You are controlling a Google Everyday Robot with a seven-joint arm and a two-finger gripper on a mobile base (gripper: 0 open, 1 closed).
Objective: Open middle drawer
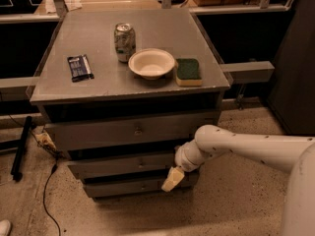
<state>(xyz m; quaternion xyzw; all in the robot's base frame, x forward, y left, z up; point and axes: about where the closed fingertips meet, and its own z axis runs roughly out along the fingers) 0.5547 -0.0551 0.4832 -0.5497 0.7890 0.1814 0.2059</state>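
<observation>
The grey cabinet has three drawer fronts, one below the other. The middle drawer (123,165) is the mid-sized front with a small central knob, and it sits flush and closed. My gripper (170,179), with its pale yellow tip, hangs from the white arm (236,144) that reaches in from the right. It is at the right end of the cabinet front, just below the middle drawer's lower edge and over the bottom drawer (128,187). It is well to the right of the middle drawer's knob. The taller top drawer (133,130) is closed too.
On the cabinet top (98,90) are a soda can (124,42), a white bowl (151,63), a green and yellow sponge (188,71) and a dark snack packet (79,67). A black cable (49,191) and a black leg (20,149) lie on the floor at the left.
</observation>
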